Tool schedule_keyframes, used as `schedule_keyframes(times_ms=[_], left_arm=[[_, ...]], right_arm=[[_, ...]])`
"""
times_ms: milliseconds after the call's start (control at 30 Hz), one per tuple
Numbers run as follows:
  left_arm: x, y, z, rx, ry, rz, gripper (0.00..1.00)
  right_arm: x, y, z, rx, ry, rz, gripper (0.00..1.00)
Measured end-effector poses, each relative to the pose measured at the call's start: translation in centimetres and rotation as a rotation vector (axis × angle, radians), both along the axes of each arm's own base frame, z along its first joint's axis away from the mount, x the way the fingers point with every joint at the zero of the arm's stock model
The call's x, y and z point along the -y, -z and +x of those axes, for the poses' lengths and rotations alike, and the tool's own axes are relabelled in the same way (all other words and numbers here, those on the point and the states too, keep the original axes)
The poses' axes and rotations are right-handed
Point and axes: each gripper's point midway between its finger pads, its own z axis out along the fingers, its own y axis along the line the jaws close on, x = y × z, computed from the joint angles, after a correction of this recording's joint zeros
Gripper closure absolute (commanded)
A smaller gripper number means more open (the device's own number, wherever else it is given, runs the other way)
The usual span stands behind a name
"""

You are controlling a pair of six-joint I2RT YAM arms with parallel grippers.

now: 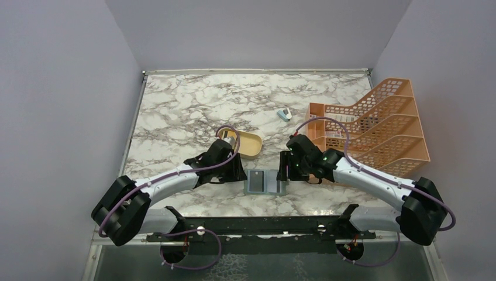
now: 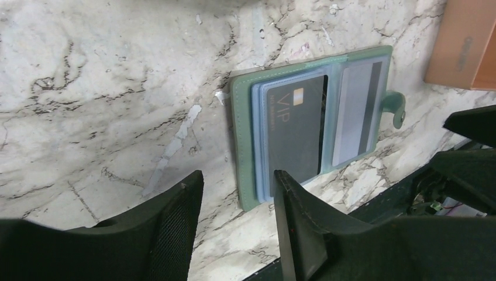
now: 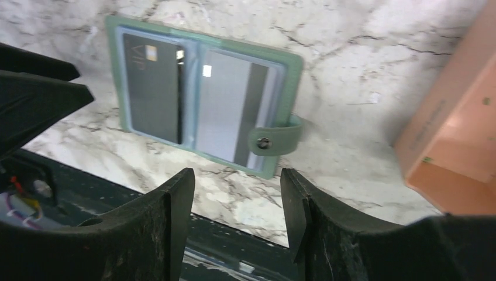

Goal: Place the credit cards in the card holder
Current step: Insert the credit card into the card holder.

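Note:
The green card holder (image 1: 266, 182) lies open and flat near the table's front edge, between both arms. A dark grey VIP card (image 2: 295, 132) sits in its left pocket and a pale grey card with a dark stripe (image 2: 355, 111) in its right pocket; both show again as the dark card (image 3: 153, 86) and the pale card (image 3: 229, 111) in the holder (image 3: 290, 70). My left gripper (image 2: 238, 182) is open just off the holder's (image 2: 241, 134) left end, holding nothing. My right gripper (image 3: 237, 178) is open beside the snap tab (image 3: 275, 140), also empty.
A tan oval dish (image 1: 248, 143) lies behind the left gripper (image 1: 237, 167). An orange mesh file rack (image 1: 374, 126) stands at the right, close behind the right gripper (image 1: 285, 170); its wall (image 3: 453, 129) fills that wrist view's right side. A small blue-and-white gadget (image 1: 284, 113) rests mid-table.

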Motion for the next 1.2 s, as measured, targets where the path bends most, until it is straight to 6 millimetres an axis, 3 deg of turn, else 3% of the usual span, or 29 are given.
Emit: schedule_keyframes(times_ms=[167, 500, 667, 767, 1067, 1200], left_arm=[[-0.2, 0.2, -0.1, -0.007, -0.004, 0.012, 0.5], [0.0, 0.7, 0.0, -0.01, 0.003, 0.016, 0.57], [0.0, 0.8, 0.1, -0.007, 0.007, 0.017, 0.62], [0.0, 0.8, 0.1, -0.006, 0.008, 0.017, 0.64], [0.0, 0.8, 0.1, -0.008, 0.011, 0.019, 0.67], [0.1, 0.8, 0.0, -0.009, 0.014, 0.014, 0.61]], right_arm=[[1.4, 0.3, 0.2, 0.014, 0.011, -0.074, 0.43], [1.0, 2.4, 0.5, -0.018, -0.015, -0.115, 0.43], [1.1, 3.3, 0.5, -0.033, -0.021, -0.14, 0.49], [1.2, 3.8, 0.5, -0.04, -0.026, -0.156, 0.57], [1.5, 3.8, 0.8, -0.027, -0.023, -0.171, 0.98], [1.3, 2.8, 1.0, 0.004, -0.022, -0.14, 0.99]])
